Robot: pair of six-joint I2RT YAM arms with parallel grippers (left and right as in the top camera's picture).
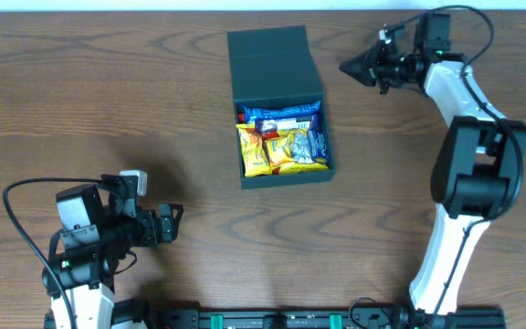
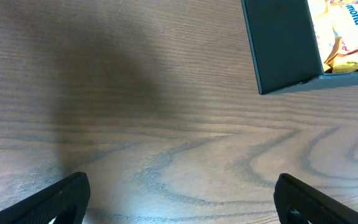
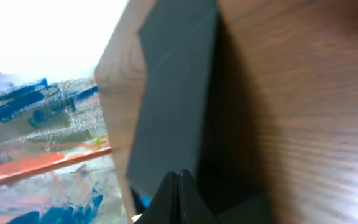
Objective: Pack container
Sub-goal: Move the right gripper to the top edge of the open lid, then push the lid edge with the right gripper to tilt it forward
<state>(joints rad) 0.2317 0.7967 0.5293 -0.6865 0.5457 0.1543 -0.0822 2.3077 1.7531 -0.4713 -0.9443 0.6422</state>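
Nearest the robot's base, the left gripper (image 1: pixel 170 224) hovers over the bare wooden table (image 1: pixel 108 110) with its fingers spread wide, holding nothing. Mid-table sits the dark teal container (image 1: pixel 288 176), lid flap (image 1: pixel 272 62) folded back, yellow and blue snack packets (image 1: pixel 281 146) inside. Farther off, the right gripper (image 1: pixel 348 67) is pinched fully closed and empty, its tip pointing at the flap's right edge.

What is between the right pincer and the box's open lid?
Nothing visible. Only a strip of table lies between the shut right pincer and the lid, seen from overhead.
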